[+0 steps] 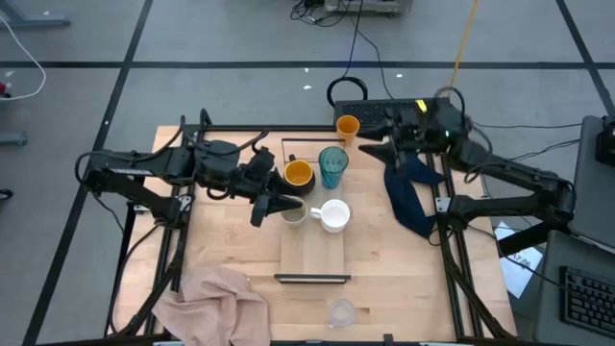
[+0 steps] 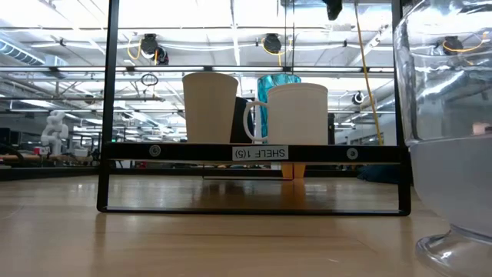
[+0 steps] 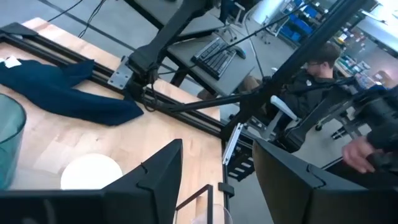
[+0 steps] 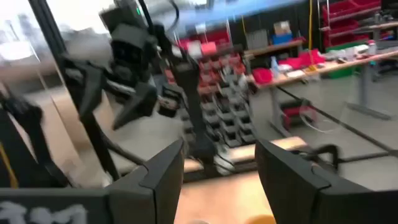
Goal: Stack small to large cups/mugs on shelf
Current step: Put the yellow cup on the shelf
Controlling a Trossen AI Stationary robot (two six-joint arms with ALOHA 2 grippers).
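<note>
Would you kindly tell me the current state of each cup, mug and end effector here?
Beige cup: upright on the shelf.
White mug: upright on shelf.
Teal tumbler: upright on shelf.
Dark mug: upright on shelf.
Orange cup: upright on table, off shelf.
Clear glass: upright on table, off shelf.
Left end effector: open, empty, beside beige cup.
Right end effector: open, empty.

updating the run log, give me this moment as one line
left tool: open by beige cup | shelf: beige cup, white mug | right tool: open, near orange cup

Shelf (image 1: 312,258) front half lies bare; cups (image 1: 333,215) crowd its back half
</note>
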